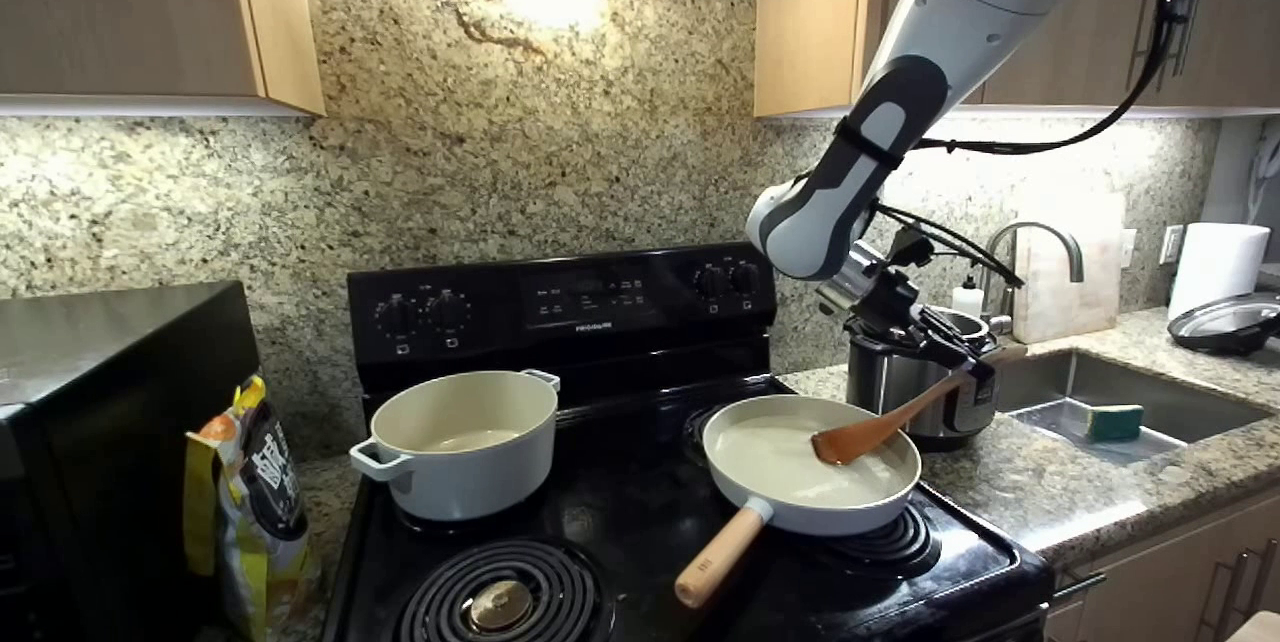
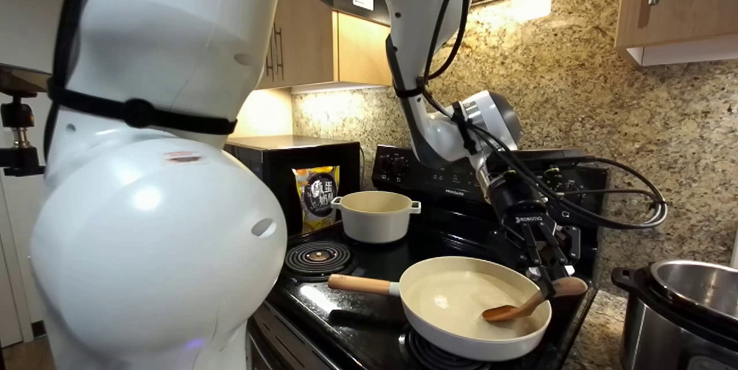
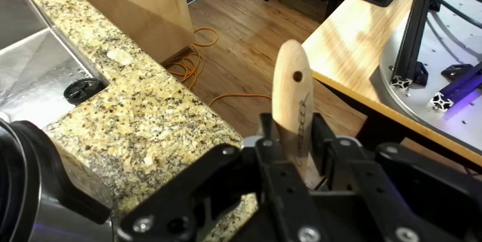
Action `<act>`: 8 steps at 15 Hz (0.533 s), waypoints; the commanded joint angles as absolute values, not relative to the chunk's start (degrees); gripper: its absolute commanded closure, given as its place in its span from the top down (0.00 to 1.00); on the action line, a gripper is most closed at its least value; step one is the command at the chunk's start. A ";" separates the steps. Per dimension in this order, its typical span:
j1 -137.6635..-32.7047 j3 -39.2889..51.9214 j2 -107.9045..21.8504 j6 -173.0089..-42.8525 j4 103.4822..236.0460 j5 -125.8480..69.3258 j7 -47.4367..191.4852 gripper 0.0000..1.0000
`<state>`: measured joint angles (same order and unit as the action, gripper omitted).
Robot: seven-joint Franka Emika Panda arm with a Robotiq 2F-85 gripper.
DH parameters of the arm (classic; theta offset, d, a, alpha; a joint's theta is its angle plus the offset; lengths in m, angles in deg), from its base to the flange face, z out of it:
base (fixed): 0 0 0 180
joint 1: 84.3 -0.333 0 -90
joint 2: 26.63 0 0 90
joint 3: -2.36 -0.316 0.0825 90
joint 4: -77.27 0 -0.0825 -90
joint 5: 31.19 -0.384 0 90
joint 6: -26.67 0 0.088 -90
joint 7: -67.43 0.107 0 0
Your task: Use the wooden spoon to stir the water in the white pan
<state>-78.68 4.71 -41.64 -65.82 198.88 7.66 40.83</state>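
The white pan [image 1: 830, 519] sits on the stove's right front burner, its light wooden handle pointing toward the stove's front. Inside it the water [image 2: 455, 295] shows only as a faint sheen with some glare. The wooden spoon [image 1: 850, 442] leans across the pan's right rim in an exterior view, its broad orange-brown head low inside, apparently in the water. Whether it touches the bottom I cannot tell. My gripper [image 3: 293, 129] is shut on the spoon's handle, just outside the pan's rim. The pale handle end [image 3: 290, 76] sticks out past the fingers in the wrist view.
A deeper white pot [image 1: 465, 482] with two side handles stands at the back left of the stove. Close by the gripper, a steel pot [image 1: 905, 387] with a black rim stands on the counter. Beyond it lies the sink [image 1: 1220, 412]. The stove's back panel [image 1: 560, 307] rises behind.
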 commanded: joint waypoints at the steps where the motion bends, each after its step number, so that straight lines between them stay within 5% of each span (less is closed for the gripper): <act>1: -79.97 3.62 -41.64 -64.57 198.32 7.52 42.22 0.07; 8: -83.06 0.58 -41.52 -65.36 200.43 9.24 39.50 0.07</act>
